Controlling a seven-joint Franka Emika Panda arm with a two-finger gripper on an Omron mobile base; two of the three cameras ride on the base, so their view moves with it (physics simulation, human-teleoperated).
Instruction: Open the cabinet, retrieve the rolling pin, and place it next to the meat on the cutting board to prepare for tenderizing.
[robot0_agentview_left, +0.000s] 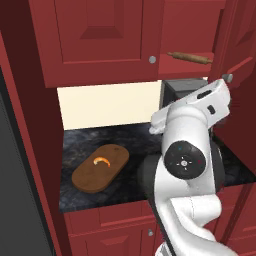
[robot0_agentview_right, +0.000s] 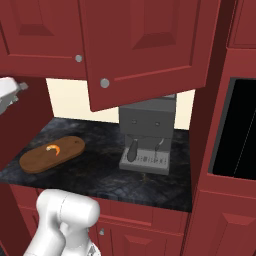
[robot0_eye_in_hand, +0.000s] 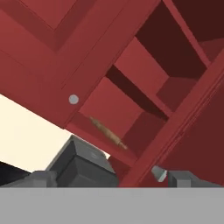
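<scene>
The jaws of the gripper (robot0_eye_in_hand: 105, 177) are spread wide and nothing is grasped between them; the 2 dark fingertips (robot0_eye_in_hand: 43, 177) are seen at the bottom of the hand view. Beyond them, well apart from both tips, the rolling pin (robot0_eye_in_hand: 108, 132) is seen lying on the lowest shelf inside the cabinet (robot0_eye_in_hand: 144, 65), whose right door is swung open. The grey coffee machine (robot0_eye_in_hand: 81, 164) is seen just below that shelf. On the dark countertop (robot0_agentview_left: 135, 137) to the left, the meat (robot0_agentview_left: 102, 161) is seen resting on the cutting board (robot0_agentview_left: 90, 177).
</scene>
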